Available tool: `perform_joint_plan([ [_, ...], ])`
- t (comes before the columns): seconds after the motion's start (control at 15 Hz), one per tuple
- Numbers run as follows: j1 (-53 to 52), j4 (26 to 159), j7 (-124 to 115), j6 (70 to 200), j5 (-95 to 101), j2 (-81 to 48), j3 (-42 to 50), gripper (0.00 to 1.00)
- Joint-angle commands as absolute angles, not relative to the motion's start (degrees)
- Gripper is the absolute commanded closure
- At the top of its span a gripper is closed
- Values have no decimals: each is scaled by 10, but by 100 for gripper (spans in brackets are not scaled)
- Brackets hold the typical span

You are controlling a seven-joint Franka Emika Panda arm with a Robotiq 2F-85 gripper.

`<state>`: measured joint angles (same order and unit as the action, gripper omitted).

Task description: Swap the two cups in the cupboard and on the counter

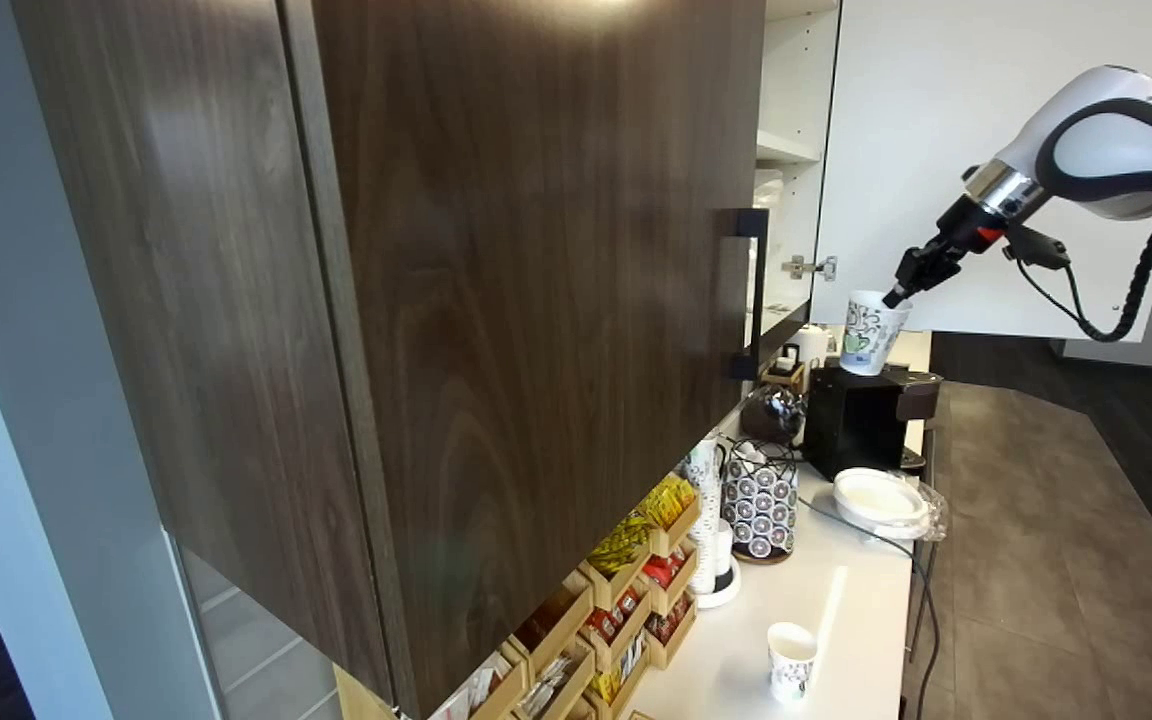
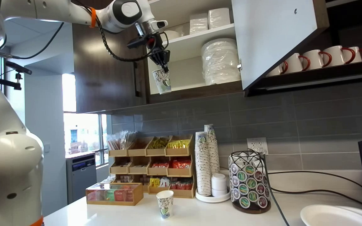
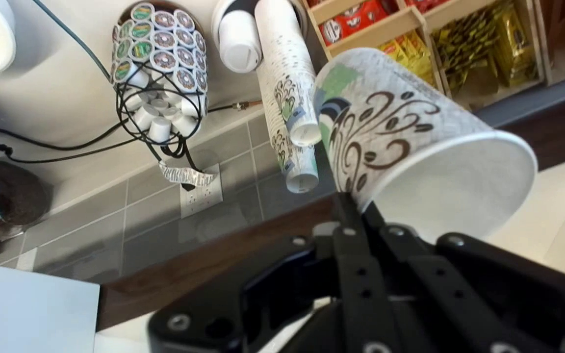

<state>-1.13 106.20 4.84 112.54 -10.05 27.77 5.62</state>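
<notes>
The hand [image 3: 358, 206] pinches one cup [image 3: 417, 135] by its rim, probably mid-transfer just outside the cupboard [image 1: 536, 300]; set-down next calls for levelling.

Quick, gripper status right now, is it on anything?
Gripper: closed, pinching the rim of a patterned paper cup, which hangs tilted in the air above the counter.
</notes>
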Motion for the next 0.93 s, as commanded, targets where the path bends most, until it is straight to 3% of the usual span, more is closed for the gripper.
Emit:
perform_joint_plan([
  [0.0,-8,1075,61,1118,-102,287,57,96],
  [0.53,-8,1099,71,1118,-102,303,58,96],
  [0.87,-21,1193,112,1137,-187,282,103,99],
])
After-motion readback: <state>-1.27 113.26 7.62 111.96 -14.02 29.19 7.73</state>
